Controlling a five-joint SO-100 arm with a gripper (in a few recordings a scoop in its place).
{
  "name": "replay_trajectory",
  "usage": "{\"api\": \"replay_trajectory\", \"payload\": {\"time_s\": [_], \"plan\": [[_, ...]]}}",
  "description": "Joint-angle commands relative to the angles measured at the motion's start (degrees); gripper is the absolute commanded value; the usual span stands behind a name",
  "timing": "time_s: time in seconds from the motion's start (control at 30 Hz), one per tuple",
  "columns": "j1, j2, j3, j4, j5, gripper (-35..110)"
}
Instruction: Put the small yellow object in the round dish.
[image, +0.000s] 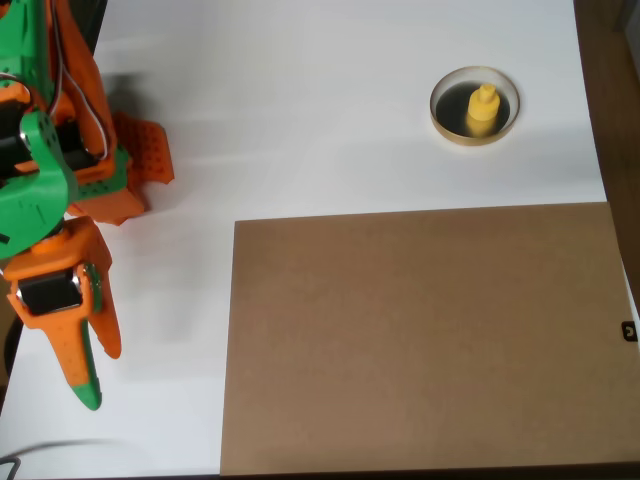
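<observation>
The small yellow object (482, 107) stands inside the round dish (446, 124), a shallow dish with a pale tan rim and dark inside, at the upper right of the white table in the overhead view. Far from it, at the left edge, my orange and green gripper (95, 375) points down toward the bottom of the picture. Its fingers are wide apart with nothing between them. Nothing touches the dish or the yellow piece.
A large brown board (425, 335) covers the lower right of the white table (300, 100). The arm's orange base (120, 170) sits at the upper left. A dark strip runs along the right edge.
</observation>
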Motion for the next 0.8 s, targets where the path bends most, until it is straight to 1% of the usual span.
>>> {"api": "replay_trajectory", "payload": {"time_s": [0.0,0.17,0.33,0.6,0.73,0.77], "plan": [[2.81,4.31,2.64,-2.46,1.67,22],[5.10,12.66,7.21,-2.20,2.46,17],[6.59,22.68,10.63,1.05,0.97,14],[7.73,26.98,12.22,2.81,0.35,10],[7.38,34.10,14.85,5.27,0.00,8],[7.12,33.57,14.94,5.01,-0.18,7]]}}
